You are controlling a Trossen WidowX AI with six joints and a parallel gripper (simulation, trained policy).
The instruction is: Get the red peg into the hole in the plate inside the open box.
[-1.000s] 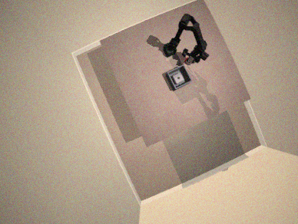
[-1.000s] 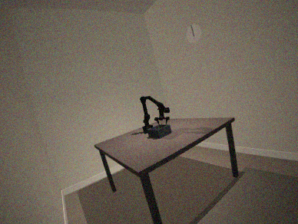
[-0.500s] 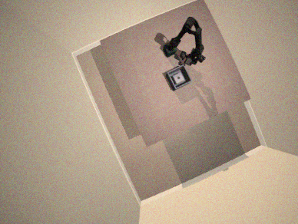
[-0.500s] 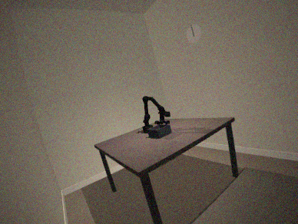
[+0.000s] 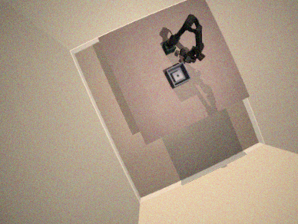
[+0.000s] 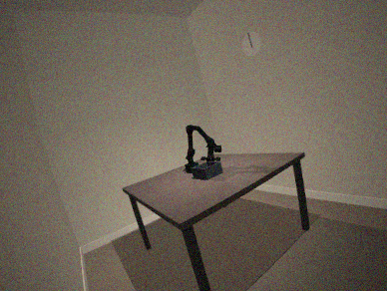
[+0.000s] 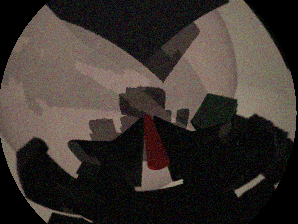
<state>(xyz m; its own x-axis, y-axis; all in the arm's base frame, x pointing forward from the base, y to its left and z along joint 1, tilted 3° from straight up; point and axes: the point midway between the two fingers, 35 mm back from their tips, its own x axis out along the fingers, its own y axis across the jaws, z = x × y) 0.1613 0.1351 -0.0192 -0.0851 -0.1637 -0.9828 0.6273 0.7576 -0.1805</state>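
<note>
While top view hides it, wrist shows peg (image 7: 156, 145)

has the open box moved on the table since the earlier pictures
No, the open box sits in the same spot, judged against the table's edges in the top view.
</note>
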